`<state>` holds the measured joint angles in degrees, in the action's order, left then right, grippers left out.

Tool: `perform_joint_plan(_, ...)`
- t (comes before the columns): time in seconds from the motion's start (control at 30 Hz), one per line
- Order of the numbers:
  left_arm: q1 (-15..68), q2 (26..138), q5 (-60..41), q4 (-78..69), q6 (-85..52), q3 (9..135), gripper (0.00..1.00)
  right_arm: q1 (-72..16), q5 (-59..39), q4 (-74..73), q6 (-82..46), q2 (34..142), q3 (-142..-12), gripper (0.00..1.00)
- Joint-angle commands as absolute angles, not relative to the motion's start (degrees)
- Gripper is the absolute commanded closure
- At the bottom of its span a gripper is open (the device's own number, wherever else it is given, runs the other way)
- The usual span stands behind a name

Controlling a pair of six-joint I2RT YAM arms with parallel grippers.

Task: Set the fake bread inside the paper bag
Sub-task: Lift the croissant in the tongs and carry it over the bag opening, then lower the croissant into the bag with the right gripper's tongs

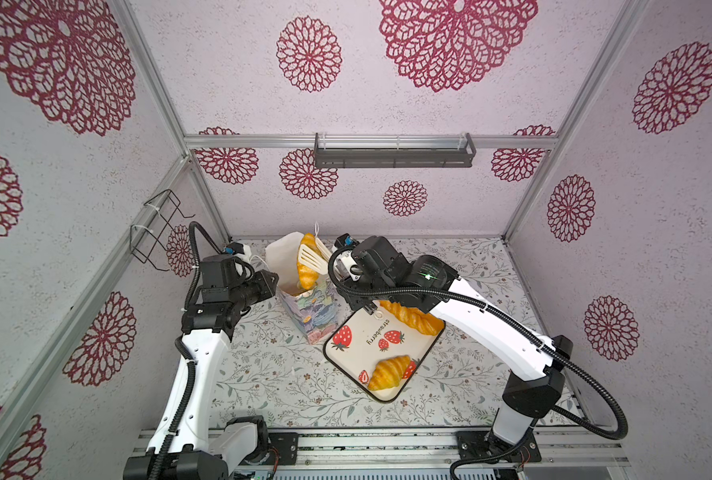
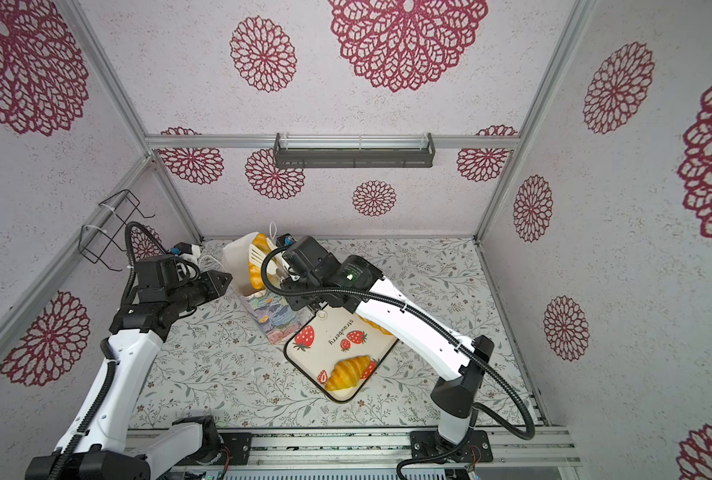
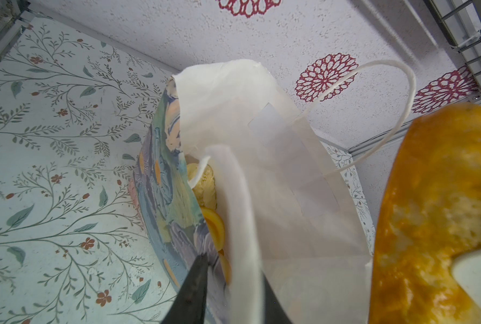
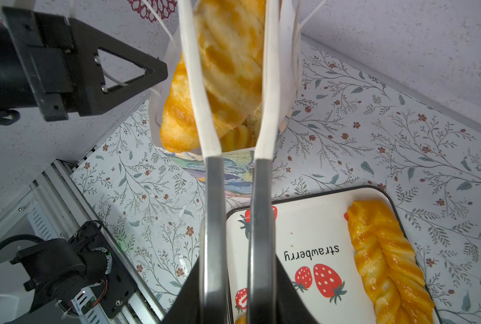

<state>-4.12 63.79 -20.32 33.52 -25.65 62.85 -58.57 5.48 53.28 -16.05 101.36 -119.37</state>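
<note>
two pieces of fake bread (image 1: 389, 372) wait on the tray (image 1: 358, 361). my right pincer (image 4: 236, 280) is clamped on tongs (image 4: 214, 196) pinching a croissant (image 4: 230, 64) at the mouth of the paper bag (image 1: 316, 320); my left pincer (image 1: 270, 281) seems to grip its rim. next: lower, then ease the tongs apart.

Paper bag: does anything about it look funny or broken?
Yes. The paper bag has a crumpled top rim, pulled sideways by the left claw. A big bread, pinched in tongs, sticks up out of its mouth.
</note>
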Motion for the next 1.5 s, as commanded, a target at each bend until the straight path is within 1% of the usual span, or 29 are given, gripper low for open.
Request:
perform_joint_plan(0.0, -3.7, 64.3, -20.7, 33.6, -24.9, 64.4, 0.74, -58.8, 4.6, 49.2, -14.8, 101.0, -122.8, 0.69)
perform_joint_plan(0.27, -3.7, 64.2, -20.8, 33.6, -24.8, 64.4, 0.74, -58.7, 4.0, 48.8, -14.8, 102.7, -123.4, 0.66)
perform_joint_plan(0.83, -3.7, 64.3, -21.3, 33.5, -24.9, 64.5, 0.74, -58.7, 3.3, 47.4, -15.4, 104.0, -121.9, 0.52)
perform_joint_plan(1.07, -3.7, 64.7, -21.5, 33.5, -25.0, 64.4, 0.74, -58.6, 1.9, 45.1, -16.0, 105.6, -122.4, 0.52)
perform_joint_plan(1.47, -3.7, 64.9, -22.2, 33.3, -25.1, 64.4, 0.74, -58.7, 1.5, 46.2, -15.7, 107.4, -124.7, 0.49)
